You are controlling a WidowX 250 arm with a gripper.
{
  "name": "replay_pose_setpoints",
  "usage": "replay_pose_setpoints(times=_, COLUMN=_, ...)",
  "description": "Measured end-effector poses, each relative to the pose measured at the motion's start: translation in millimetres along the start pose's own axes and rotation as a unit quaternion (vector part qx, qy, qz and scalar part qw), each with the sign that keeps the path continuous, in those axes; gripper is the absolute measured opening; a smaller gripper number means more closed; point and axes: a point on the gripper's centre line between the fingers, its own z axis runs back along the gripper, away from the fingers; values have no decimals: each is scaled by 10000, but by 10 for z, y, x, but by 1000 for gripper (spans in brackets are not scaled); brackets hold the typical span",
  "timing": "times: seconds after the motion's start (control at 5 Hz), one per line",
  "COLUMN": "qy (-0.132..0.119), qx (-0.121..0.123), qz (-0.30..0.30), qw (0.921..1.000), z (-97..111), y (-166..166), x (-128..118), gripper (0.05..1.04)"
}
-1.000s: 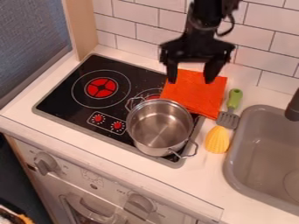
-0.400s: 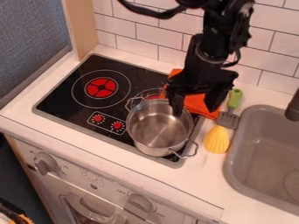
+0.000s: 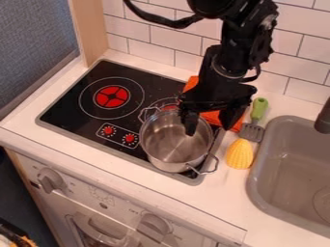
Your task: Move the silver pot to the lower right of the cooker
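Your claw [image 3: 208, 126] is spread wide, apparently straddling a rim; from it, the two-handled silver pot [image 3: 172, 149], on the right half of the cooktop [image 3: 67, 103], lies toward the cooktop's front-left.
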Motion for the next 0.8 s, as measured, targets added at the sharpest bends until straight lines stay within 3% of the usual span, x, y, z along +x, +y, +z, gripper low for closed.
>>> replay_pose_setpoints(times=0.4, qy=18, qx=262, qz=-42, qw=9996, z=-158, y=12, x=21, gripper=1000)
replay_pose_setpoints(times=0.6, qy=39, qx=282, qz=-57, qw=9996, z=-239, y=-17, x=13, gripper=945)
replay_pose_setpoints(times=0.8, qy=9, qx=297, qz=-49, qw=9995, z=-275, y=-28, x=22, gripper=657)
